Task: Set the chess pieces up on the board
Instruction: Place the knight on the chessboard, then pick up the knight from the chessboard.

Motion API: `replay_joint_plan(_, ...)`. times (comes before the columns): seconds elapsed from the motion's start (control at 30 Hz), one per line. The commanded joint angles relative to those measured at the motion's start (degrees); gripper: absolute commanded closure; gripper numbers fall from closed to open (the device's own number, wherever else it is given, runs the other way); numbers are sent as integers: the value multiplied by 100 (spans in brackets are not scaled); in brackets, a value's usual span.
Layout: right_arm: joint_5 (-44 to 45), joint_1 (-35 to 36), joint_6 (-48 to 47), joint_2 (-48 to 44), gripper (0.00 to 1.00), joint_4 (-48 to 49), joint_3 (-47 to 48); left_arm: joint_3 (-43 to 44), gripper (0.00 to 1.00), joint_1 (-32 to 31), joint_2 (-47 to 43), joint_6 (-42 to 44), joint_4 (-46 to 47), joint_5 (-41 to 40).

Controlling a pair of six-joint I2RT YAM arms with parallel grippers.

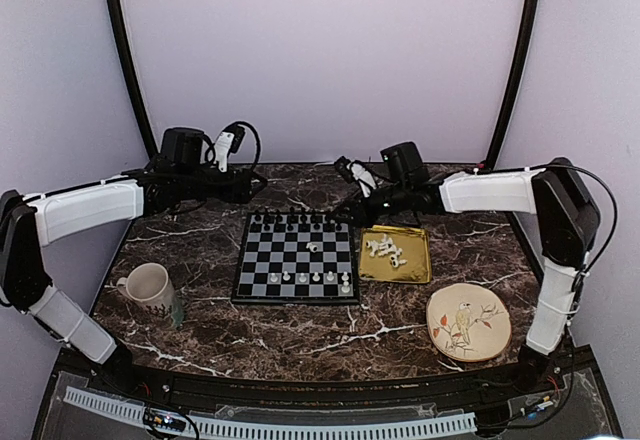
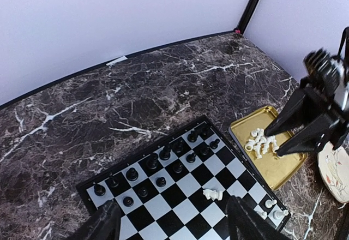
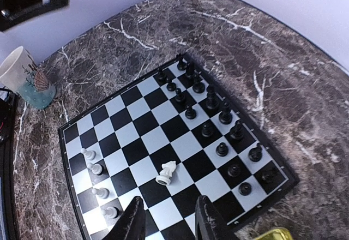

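I am looking down at a dark stone table [image 1: 300,345] with white veins. My left pincer [image 2: 173,203] hangs in the air off the board's 11 o'clock corner. Its two fingers stand far apart and nothing is between them. My right pincer [image 3: 169,202] hangs near the board's 1 o'clock corner, by the far edge of the tray. Its fingers are spread too, and they hold nothing. The board [image 1: 280,260] lies flat in the middle of the table, with black and silver squares and a black rim. Just beside it at 3 o'clock lies a shiny gold tray [image 1: 415,270]. A round plate [image 1: 440,305] with a painted bird sits at 4 o'clock from the board, a little apart from the tray. A cream mug [image 1: 148,286] stands at 8 o'clock from the board. The black pieces [image 1: 295,220] stand in two rows along the board's 12 o'clock side. Some of the white chess pieces [image 1: 386,250] lie in a small heap in the tray. More white ones stand in a row along the board's 6 o'clock side. One white piece [image 3: 167,173] lies on its side near the middle of the board, just in front of my right fingers and not touching them.
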Motion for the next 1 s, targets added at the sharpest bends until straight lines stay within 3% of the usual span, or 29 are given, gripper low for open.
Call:
replay_joint_plan(0.0,83,-98,-467,-342,68,-1031,317,319,32,21,319,-32,-346,595)
replay_joint_plan(0.23,380,149,-711,723,67,-2385,1593,142,30,20,-63,-225,-156,-139)
replay_joint_plan(0.53,523,536,-556,1999,67,-2968,2875,47,26,26,-446,-97,-158,-528)
replay_joint_plan(0.8,635,670,-466,2311,64,-3058,3083,75,26,24,-451,-105,-197,-438)
replay_joint_plan(0.97,1158,713,-456,2428,64,-3170,3130,75,26,31,-427,-133,-197,-416)
